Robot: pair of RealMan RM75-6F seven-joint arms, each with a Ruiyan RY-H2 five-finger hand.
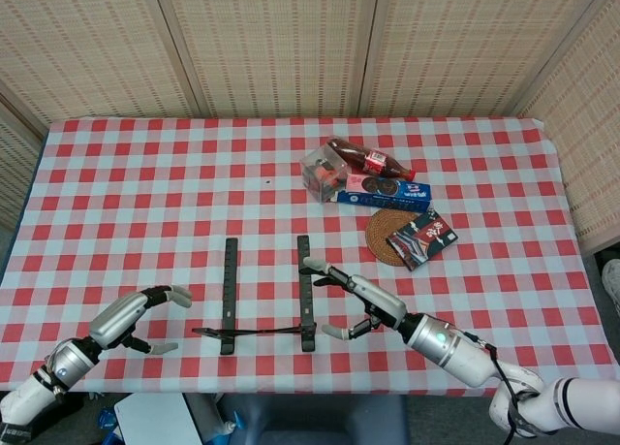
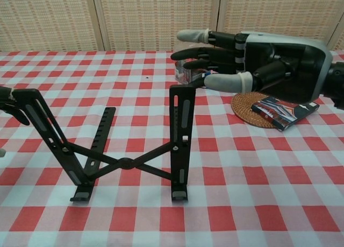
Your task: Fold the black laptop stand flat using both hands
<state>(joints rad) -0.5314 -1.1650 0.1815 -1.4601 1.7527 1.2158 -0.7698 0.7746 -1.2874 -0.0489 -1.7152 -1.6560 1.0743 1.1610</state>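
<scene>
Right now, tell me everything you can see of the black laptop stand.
The black laptop stand looks like matte metal and stands unfolded near the table's front edge. Two slotted uprights rise from small feet, the left one leaning outward, the right nearly vertical, joined by thin crossed bars pivoting at the centre. Two flat perforated rails lie on the checked cloth behind. The right hand hovers open above the right upright, apparently not touching it. The left hand is open beside the left upright; contact is unclear.

Matt black metal laptop stand (image 2: 126, 150) is sitting on a checked cloth surface (image 2: 258, 204); behind it, a woven coaster (image 1: 384, 237) is showing rough fibre
</scene>
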